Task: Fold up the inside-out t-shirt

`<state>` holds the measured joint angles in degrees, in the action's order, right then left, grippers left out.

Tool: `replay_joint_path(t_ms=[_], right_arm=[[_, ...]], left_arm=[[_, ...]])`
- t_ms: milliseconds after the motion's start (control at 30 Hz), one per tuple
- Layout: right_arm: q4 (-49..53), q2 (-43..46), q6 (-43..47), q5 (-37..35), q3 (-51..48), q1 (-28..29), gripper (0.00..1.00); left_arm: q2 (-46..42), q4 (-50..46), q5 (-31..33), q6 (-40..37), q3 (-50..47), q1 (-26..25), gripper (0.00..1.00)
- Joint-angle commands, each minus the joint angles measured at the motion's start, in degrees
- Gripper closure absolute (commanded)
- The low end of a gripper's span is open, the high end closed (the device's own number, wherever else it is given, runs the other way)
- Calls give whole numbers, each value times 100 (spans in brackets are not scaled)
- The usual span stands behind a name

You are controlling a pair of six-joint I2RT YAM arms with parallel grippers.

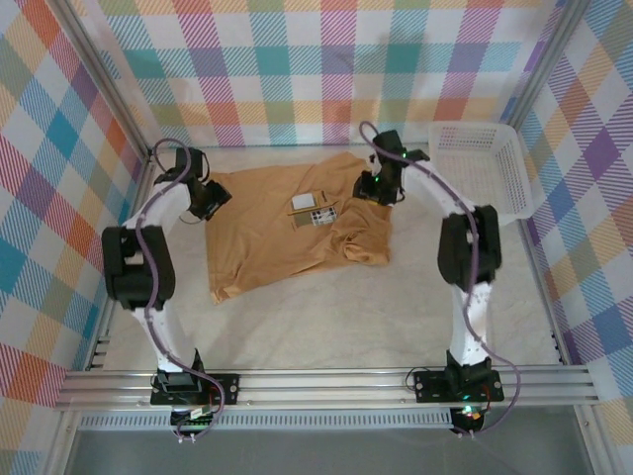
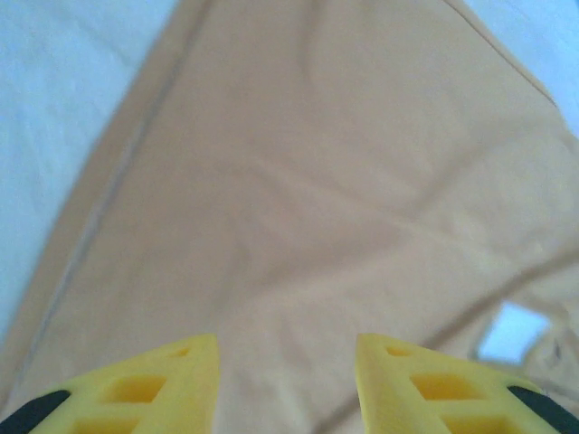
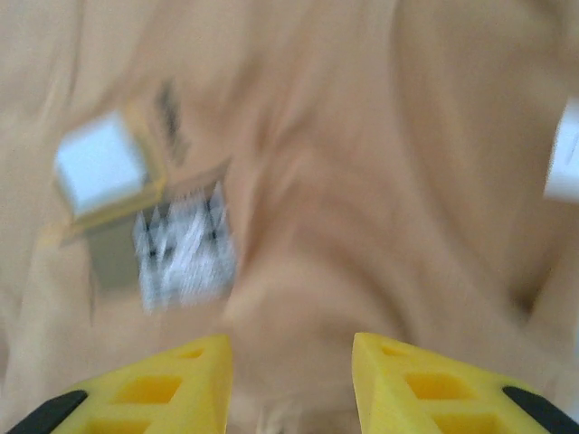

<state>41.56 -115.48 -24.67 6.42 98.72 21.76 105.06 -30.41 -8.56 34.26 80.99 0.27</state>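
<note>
The inside-out t-shirt [image 1: 277, 233], tan and mustard-brown, lies spread on the table with its right part rumpled. A white tag [image 1: 304, 201] and a small printed patch [image 1: 318, 216] sit near its middle. My left gripper [image 1: 216, 201] hovers at the shirt's left edge. In the left wrist view, the left gripper [image 2: 286, 342] has its yellow fingers apart over smooth cloth [image 2: 298, 181]. My right gripper [image 1: 376, 188] is over the shirt's upper right part. The right wrist view is blurred: the right gripper [image 3: 289, 339] has its fingers apart above a raised fold, with the tag [image 3: 99, 163] and patch [image 3: 185, 244] to the left.
A white mesh basket [image 1: 485, 163] stands at the back right, close to the right arm. Checked walls enclose the table on three sides. Bare table [image 1: 336, 317] lies between the shirt and the arm bases.
</note>
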Motion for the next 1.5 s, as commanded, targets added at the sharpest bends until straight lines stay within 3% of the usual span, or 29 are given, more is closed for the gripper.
replay_joint_path(t_ms=[0,133,267,433,667,733,833,900,1033,1200,1367,1467], right_arm=[[-456,1086,140,-498,-1463,675,59],[-538,1805,-187,-1093,-2608,1400,54],[-566,1804,-487,-1444,-3011,1875,50],[-642,1369,-600,-1995,-2831,1917,48],[-376,309,-548,-2519,-1848,1776,46],[-324,144,-531,-2572,-1686,1697,56],[-189,268,-469,-2613,-1586,1642,88],[0,628,-363,-2575,-1623,1645,100],[560,2038,14,-2068,-2173,1674,100],[702,4192,418,-322,-3309,1661,100],[301,5944,140,1259,-4440,1669,100],[-202,6459,-197,1968,-5121,1674,82]], left_arm=[[-596,288,-238,97,-887,-190,56],[-609,631,-594,211,-1466,-205,56],[-380,645,-850,225,-1455,-203,57],[-309,666,-898,282,-1433,-207,57],[-144,639,-799,283,-1416,-196,57],[-47,636,-745,281,-1380,-197,57],[198,621,-533,316,-1262,-161,57],[454,542,-280,378,-1076,-84,58],[981,261,73,509,-620,199,60],[1381,-105,503,503,-179,346,63],[1605,-270,574,435,32,351,64],[1498,-280,568,425,14,285,64]])
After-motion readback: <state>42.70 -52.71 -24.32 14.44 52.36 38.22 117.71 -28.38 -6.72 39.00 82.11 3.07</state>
